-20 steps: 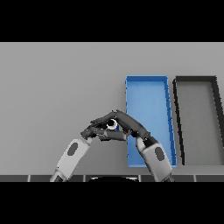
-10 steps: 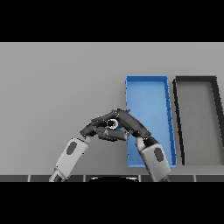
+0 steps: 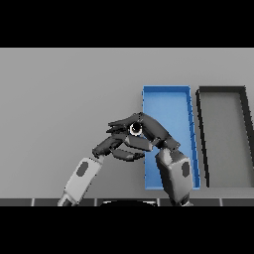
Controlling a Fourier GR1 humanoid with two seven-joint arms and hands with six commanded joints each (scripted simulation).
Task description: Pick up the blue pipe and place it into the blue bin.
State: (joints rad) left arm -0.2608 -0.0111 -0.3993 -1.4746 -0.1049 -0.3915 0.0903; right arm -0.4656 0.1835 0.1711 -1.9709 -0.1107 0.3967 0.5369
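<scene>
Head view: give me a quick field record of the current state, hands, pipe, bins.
right hand: left of the blue bin's near half, fingers curled round the pipe
pipe: only a small round end shows between the fingers, mostly hidden
left hand: just below the right hand, fingers curled; contact with pipe unclear
blue bin: right of centre, nothing seen inside
black bin: right of the blue bin, side by side
pipe in bin: not yet

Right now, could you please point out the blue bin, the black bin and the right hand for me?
blue bin [image 3: 168, 106]: head view, bare floor near its far end.
black bin [image 3: 223, 139]: head view, middle of its floor.
right hand [image 3: 149, 128]: head view, back of the hand.
</scene>
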